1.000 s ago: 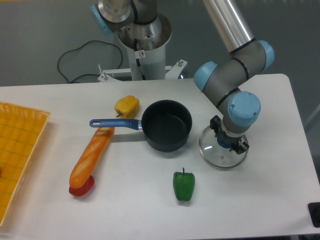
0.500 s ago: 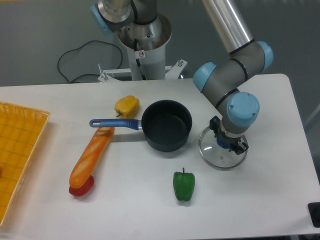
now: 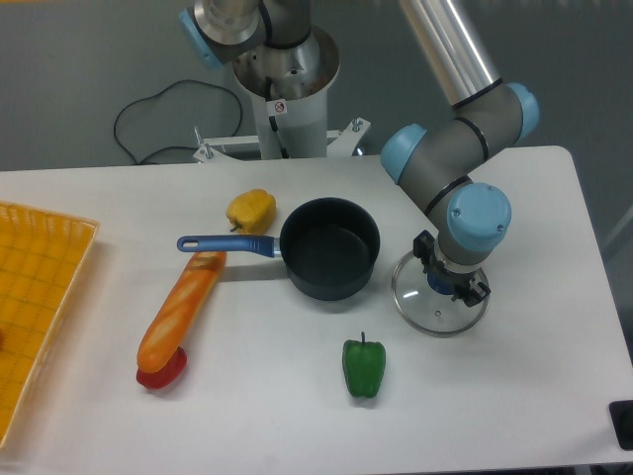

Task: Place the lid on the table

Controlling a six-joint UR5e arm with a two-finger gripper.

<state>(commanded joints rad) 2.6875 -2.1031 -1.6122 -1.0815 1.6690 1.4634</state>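
White bench [image 3: 554, 396] under a grey wall, one arm reaching down at its right half; jaws [image 3: 447, 285] set over the small blue knob at the centre of the lid [image 3: 438, 305], apparently closed on it, though the wrist hides the contact and the grip cannot be confirmed; lid lying to the right of the saucepan [image 3: 330, 247], near its wall but apart from it, and above-right of the green pepper [image 3: 364, 367]; change over the last second: wrist and lid together have crept slightly leftward, the disc otherwise unaltered in attitude; reading: the lid is already off the pan and at or just above the bench surface, so the task looks close to done, with release and withdrawal left; whether the rim actually touches the bench cannot be told; orientation: disc flat, face and knob pointing upward toward the wrist; being round it has no long axis in plan, its only axis being the vertical one through the knob; further out: saucepan handle pointing left, yellow pepper [image 3: 250, 210] behind it, baguette [image 3: 180, 309] slanting down-left onto a red item [image 3: 163, 373], orange mesh tray [image 3: 40, 297] at the far left edge.
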